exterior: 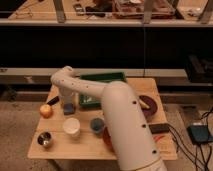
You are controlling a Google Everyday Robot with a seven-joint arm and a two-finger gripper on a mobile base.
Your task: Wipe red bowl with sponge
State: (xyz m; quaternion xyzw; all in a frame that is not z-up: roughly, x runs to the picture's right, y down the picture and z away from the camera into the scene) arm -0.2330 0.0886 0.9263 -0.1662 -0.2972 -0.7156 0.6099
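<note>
The sponge (68, 109), a small light-blue block, lies on the left part of the wooden table (60, 150). My gripper (68, 101) points straight down onto it from the white arm's wrist, right at the sponge's top. The red bowl (105, 138) shows only as a red-orange sliver at the table's front. The rest of it is hidden behind my thick white forearm, which crosses the table from the lower right.
A white cup (71, 127) and a small blue cup (96, 124) stand in front of the sponge, with a steel cup (45, 139) at the front left. An orange fruit (46, 110) lies left. A green tray (102, 79) sits behind and a purple bowl (151, 104) to the right.
</note>
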